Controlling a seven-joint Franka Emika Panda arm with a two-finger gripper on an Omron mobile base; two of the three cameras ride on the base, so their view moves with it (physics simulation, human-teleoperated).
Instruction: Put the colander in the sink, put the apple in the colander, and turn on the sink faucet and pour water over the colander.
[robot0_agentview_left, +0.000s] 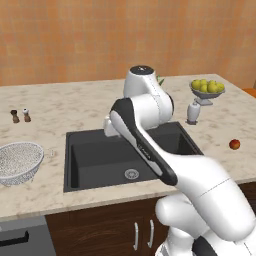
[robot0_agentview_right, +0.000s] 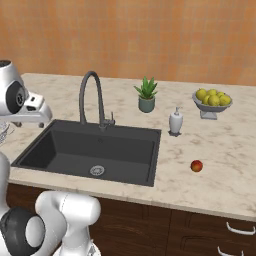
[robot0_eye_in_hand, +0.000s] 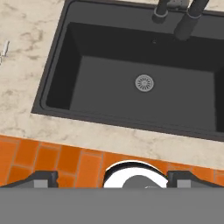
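The colander (robot0_agentview_left: 19, 161) is seen upright on the worktop (robot0_agentview_left: 75, 105), left of the sink (robot0_agentview_left: 100, 160) and well apart from it, nothing inside it. A sliver of its rim can also be made out at the left edge of the right base view, behind the arm. The apple (robot0_agentview_left: 234, 144) is found on the worktop right of the sink, apart from the basin; in the right base view it (robot0_agentview_right: 196, 166) is placed nearer the front edge than the soap dispenser (robot0_agentview_right: 175, 121).

The sink is shown bare, with the round silver drain (robot0_eye_in_hand: 144, 82) at centre of the basin floor. The sink faucet (robot0_agentview_right: 92, 95) is mounted at the back rim, spout arched over the basin; no water is seen at the spout.

The end effector (robot0_eye_in_hand: 112, 178) is held above the sink's front left part, pointed down at the basin. Finger tips (robot0_eye_in_hand: 41, 178) are spread wide at the bottom of the hand view, nothing btwn them, so it is released.

Further out: a potted plant (robot0_agentview_right: 146, 95) behind the sink's right corner, a bowl of yellow-green fruit (robot0_agentview_right: 213, 101) at far right, salt & pepper shakers (robot0_agentview_left: 20, 115) at far left.
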